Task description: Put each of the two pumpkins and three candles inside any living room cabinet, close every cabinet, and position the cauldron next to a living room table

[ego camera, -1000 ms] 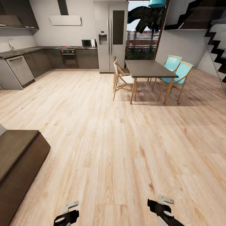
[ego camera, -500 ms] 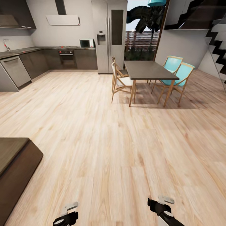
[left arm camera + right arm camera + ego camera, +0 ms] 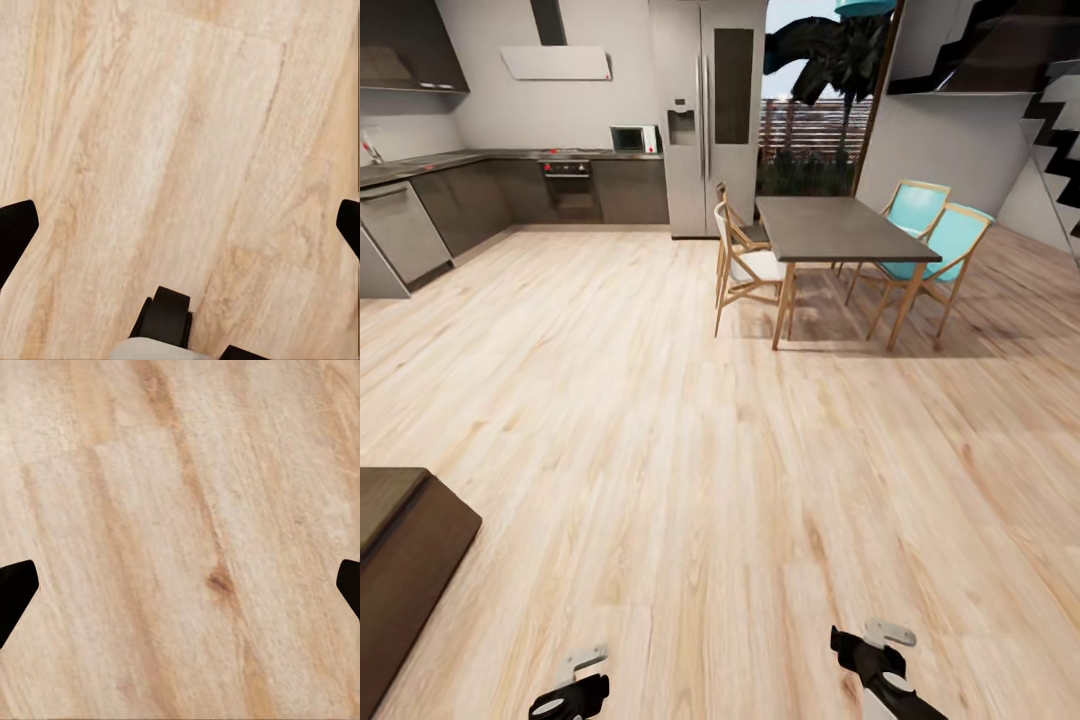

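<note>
Fingers (image 3: 16,232) of both grippers spread wide, empty, above floor (image 3: 690,420).

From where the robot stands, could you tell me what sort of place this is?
It looks like an open-plan home, a kitchen and dining area on a light wood floor. A steel fridge and built-in oven stand at the back, and a dining table with chairs stands to the right.
</note>
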Robot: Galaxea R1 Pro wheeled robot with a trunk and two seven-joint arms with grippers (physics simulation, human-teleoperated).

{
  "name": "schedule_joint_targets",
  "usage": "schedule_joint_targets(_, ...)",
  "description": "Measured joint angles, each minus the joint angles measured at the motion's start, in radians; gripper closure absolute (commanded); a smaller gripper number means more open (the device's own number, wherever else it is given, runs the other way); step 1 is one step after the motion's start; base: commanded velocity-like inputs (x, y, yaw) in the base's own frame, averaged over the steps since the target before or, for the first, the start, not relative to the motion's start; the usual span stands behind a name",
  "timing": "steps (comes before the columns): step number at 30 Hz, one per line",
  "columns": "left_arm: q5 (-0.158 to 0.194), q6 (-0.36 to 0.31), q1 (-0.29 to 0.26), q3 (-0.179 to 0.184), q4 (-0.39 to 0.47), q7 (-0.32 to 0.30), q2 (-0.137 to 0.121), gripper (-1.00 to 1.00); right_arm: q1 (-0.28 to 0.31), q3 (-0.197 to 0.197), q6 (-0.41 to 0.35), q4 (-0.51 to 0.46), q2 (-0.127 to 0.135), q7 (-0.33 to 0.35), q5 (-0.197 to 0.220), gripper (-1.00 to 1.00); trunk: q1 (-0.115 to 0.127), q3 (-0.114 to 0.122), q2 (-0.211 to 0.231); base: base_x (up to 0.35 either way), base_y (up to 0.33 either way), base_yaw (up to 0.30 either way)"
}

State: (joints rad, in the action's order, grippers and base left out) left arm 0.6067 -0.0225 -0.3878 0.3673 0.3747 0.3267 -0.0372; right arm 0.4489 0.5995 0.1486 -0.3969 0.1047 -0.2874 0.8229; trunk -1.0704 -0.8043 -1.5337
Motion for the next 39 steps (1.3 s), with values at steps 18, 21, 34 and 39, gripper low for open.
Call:
schedule_joint_targets(18, 0.000, 0.000, 0.000, 0.001, 0.000, 0.000, 0.000, -1.00, 0.000, 0.003, 0.015, -0.001, 0.000, 0.000, -0.001, -1.00, 0.000, 0.026, 0.000, 0.330, 0.000, 0.000)
schedule_joint_targets(21, 0.000, 0.000, 0.000, 0.002, 0.000, 0.000, 0.001, -1.00, 0.000, 0.003, 0.015, -0.001, 0.000, 0.001, -0.001, -1.00, 0.000, 0.028, 0.000, 0.331, 0.000, 0.000)
schedule_joint_targets(34, -0.001, 0.000, 0.000, 0.003, -0.003, 0.000, 0.002, -1.00, 0.000, 0.004, 0.015, -0.001, 0.000, 0.001, -0.001, -1.00, 0.000, 0.029, 0.000, 0.331, 0.000, 0.000)
schedule_joint_targets(39, -0.002, 0.000, 0.000, 0.003, -0.004, 0.000, 0.002, -1.00, 0.000, 0.004, 0.015, -0.001, 0.000, 0.001, -0.001, -1.00, 0.000, 0.029, 0.000, 0.331, 0.000, 0.000)
